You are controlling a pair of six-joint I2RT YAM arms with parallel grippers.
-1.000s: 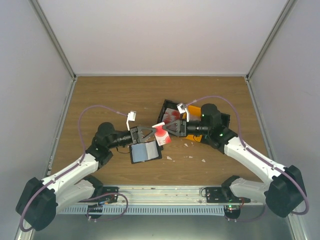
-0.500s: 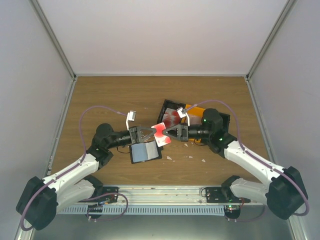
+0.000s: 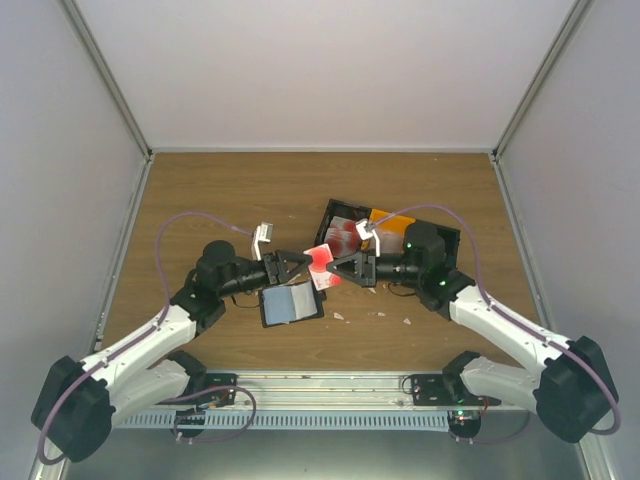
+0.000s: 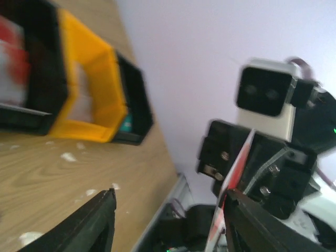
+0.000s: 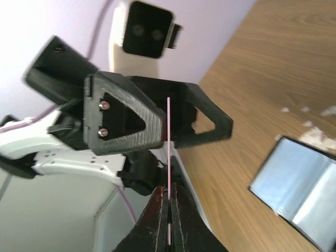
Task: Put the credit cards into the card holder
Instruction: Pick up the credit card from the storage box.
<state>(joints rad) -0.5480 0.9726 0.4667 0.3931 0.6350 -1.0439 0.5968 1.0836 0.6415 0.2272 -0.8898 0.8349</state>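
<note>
My right gripper [image 3: 338,271] is shut on a red-and-white credit card [image 3: 322,266] and holds it above the table. In the right wrist view the card [image 5: 168,152] stands edge-on out of the closed fingertips [image 5: 160,202]. My left gripper [image 3: 300,264] faces it, open, its fingers on either side of the card's far end. In the left wrist view the card [image 4: 231,184] lies beside the right finger [image 4: 262,226]. The black card holder [image 3: 291,304] lies open on the table below, its pale inside up; it also shows in the right wrist view [image 5: 299,189]. More red-and-white cards [image 3: 343,234] lie in a black bin.
A black bin [image 3: 332,212] and an orange bin [image 3: 386,217] stand behind the grippers; both show in the left wrist view, black [image 4: 37,105] and orange [image 4: 100,73]. White paper scraps [image 3: 378,313] are scattered on the wood in front of the right arm.
The right gripper has shifted slightly towards the front with the card, and the right arm is in much the same pose. The left gripper has stayed about in place and opened its jaws.
</note>
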